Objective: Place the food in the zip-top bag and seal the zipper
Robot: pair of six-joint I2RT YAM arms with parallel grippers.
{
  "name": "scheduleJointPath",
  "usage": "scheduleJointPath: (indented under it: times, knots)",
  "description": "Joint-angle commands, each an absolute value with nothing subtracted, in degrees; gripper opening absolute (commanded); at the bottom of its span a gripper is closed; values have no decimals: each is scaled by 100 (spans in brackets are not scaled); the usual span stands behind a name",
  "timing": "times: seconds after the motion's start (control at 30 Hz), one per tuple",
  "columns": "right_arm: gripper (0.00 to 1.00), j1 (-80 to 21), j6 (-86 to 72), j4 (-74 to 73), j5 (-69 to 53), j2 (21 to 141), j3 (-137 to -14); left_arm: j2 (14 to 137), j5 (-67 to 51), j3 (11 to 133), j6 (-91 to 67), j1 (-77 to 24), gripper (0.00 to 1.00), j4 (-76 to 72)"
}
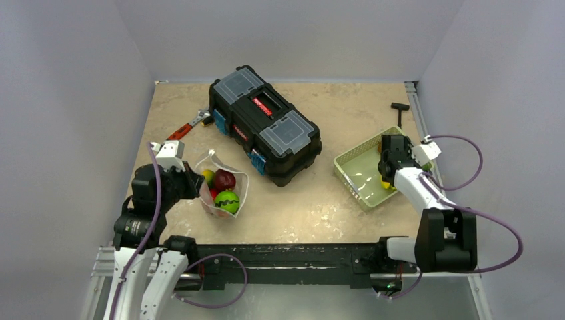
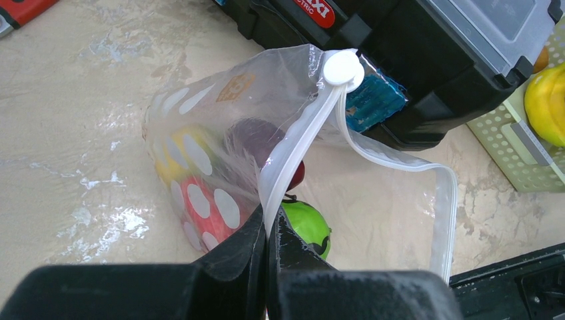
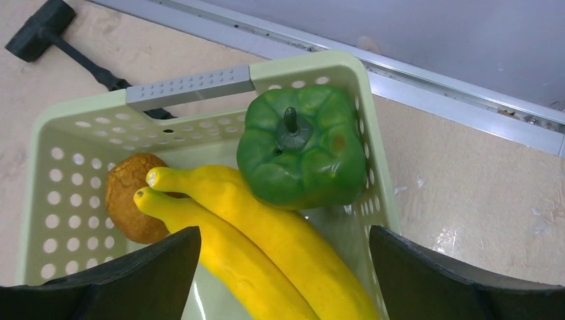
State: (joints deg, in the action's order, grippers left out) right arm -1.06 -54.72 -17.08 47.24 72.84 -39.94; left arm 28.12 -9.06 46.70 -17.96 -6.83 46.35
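Note:
The zip-top bag [image 1: 223,183] lies left of centre with its mouth held up. Inside it are a green fruit [image 1: 226,201], a dark red one [image 1: 224,179], a yellow one [image 1: 208,175] and a red one [image 2: 200,207]. My left gripper [image 2: 268,217] is shut on the zipper [image 2: 300,143] strip below its white slider [image 2: 343,69]. My right gripper [image 3: 285,267] is open and empty, hovering over two yellow bananas [image 3: 266,227] and a green pepper [image 3: 300,147] in the pale green basket [image 3: 190,87].
A black toolbox [image 1: 263,123] stands just behind and right of the bag. A red-handled wrench [image 1: 186,127] lies at the back left. A brown round item [image 3: 130,197] sits in the basket. A black T-shaped tool [image 1: 400,108] lies behind the basket.

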Motion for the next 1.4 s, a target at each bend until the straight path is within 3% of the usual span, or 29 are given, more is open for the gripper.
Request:
scheduleJointPath:
  times: [0.0,0.8,0.93,1.07,1.37]
  knots:
    - [99,-42,-5820,-1699,5222,7446,-4199,2751,-1019,4749,-1765,-703,0,4400]
    - [97,512,-5662,-1182,5108,8561,-4588,2783,-1037,4755,-1758,-703,0,4413]
    - [72,514,-5657,-1144,5027,8656,-4564,2775,-1028,4746,-1758,-703,0,4406]
    - [55,511,-5586,-1129,4902,8606,-4545,2784,-1037,4746,-1758,-703,0,4414]
    - [26,515,-5319,-940,4691,7886,-4348,2847,-1046,4746,-1758,-703,0,4397]
